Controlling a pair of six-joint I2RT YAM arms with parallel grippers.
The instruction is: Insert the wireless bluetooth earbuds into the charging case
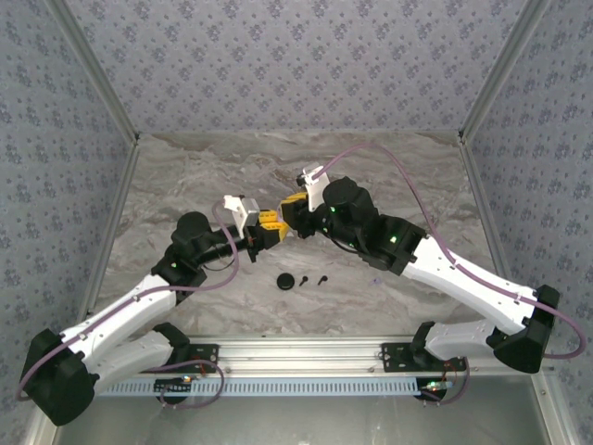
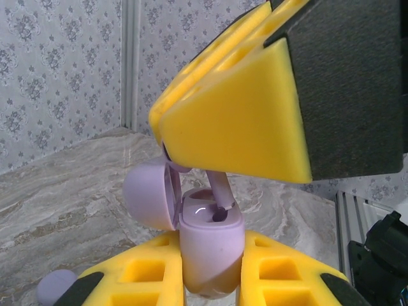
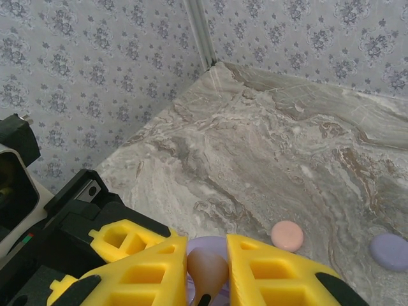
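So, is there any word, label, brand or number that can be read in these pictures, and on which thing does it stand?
None: no text can be read in any view.
The open purple case, the earbud and the round pink case carry no visible print.
The wallpaper has only a flower pattern.

The lilac charging case (image 2: 210, 252) is held upright off the table (image 1: 185, 185), open, its domed lid (image 2: 148, 194) hinged back to one side; a pale earbud (image 2: 220, 188) hangs above it, its stem slanting down to the glossy open well; a black earbud (image 1: 302, 281) and a second black earbud (image 1: 322, 279) lie on the table beside a black round case (image 1: 284, 281); a pink round case (image 3: 287, 236) and a purple round case (image 3: 390, 250) lie flat, apart.
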